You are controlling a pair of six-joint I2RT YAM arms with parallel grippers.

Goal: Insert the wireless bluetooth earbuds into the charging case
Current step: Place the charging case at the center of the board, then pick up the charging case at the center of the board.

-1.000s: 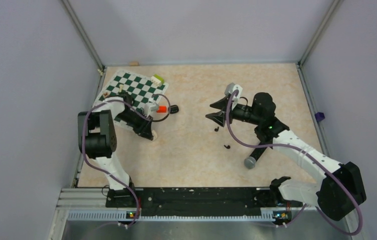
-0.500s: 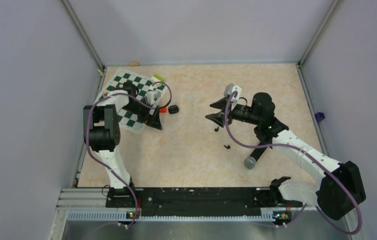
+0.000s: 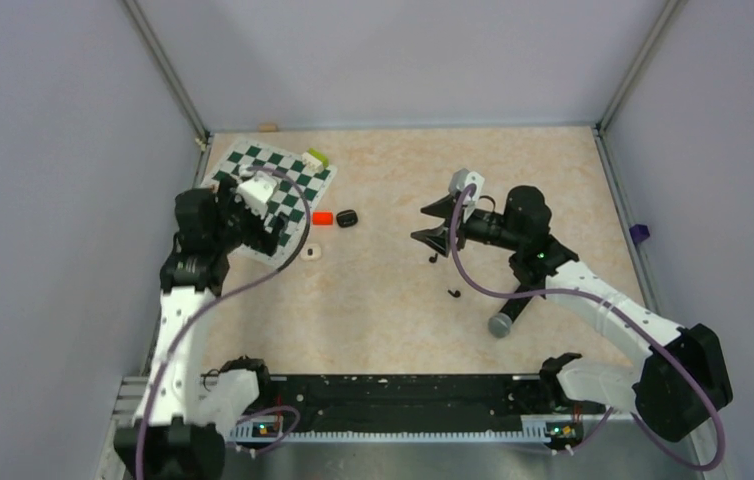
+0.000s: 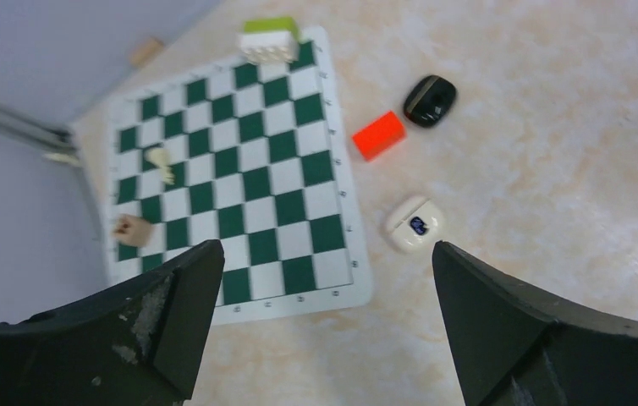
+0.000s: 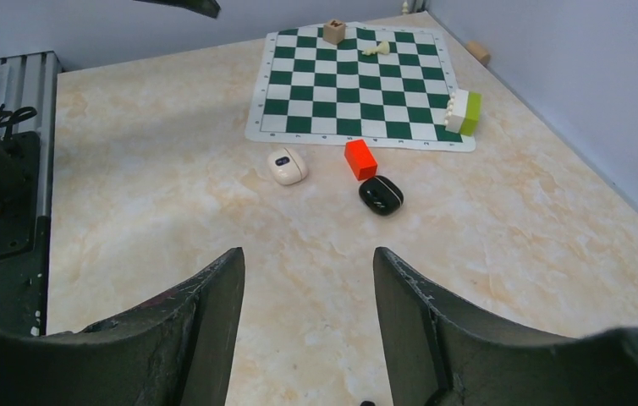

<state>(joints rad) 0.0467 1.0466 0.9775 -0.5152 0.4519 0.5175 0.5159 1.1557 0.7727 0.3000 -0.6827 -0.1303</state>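
Two tiny black bean-shaped earbuds (image 3: 434, 258) lie on the pale marbled table (image 3: 393, 330), well apart from each other. One is just below the right claw (image 3: 433, 222) and the other is nearer the long black microphone with a grey head (image 3: 509, 310). The small shiny black pill-shaped charging case (image 3: 346, 217) sits far from them, just beside a little orange-red block (image 3: 322, 218) and near a cream-white round thing (image 3: 312, 251). The green and white chessboard mat (image 3: 263, 190) is close by too. The left claw (image 4: 326, 254) hangs over the mat edge with its two fingers wide apart and nothing in them. The right claw has its fingers apart too, and it is empty. I think the earbuds will be very light, hard and smooth (like little beans), so they could pop out if squeezed at the end. It would be best to pinch one softly across its fat middle with just the fingertips. The case looks light and slippery as well, so it may slide when pushed. Holding it by its two long sides should keep it steady.
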